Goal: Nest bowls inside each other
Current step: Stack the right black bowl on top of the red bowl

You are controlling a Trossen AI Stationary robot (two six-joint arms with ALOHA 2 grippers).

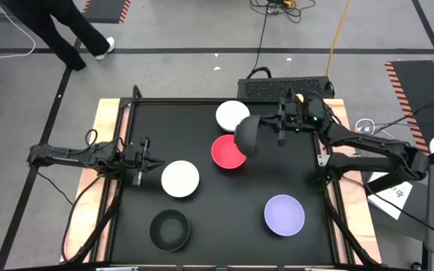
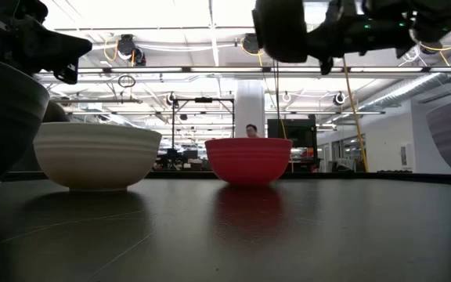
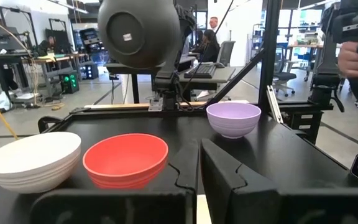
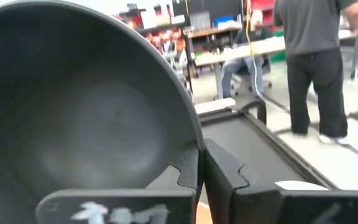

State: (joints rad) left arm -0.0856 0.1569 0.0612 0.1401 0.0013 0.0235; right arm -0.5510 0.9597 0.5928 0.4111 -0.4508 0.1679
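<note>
Right hand [image 1: 276, 128] holding one bowl [image 1: 247, 135] tilted above another bowl [image 1: 228, 153], mid-table

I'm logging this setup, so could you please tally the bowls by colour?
White bowls: 2
Black bowls: 2, one on the table, one held up by the right gripper
Red bowl: 1
Lavender bowl: 1
Total: 6
</note>
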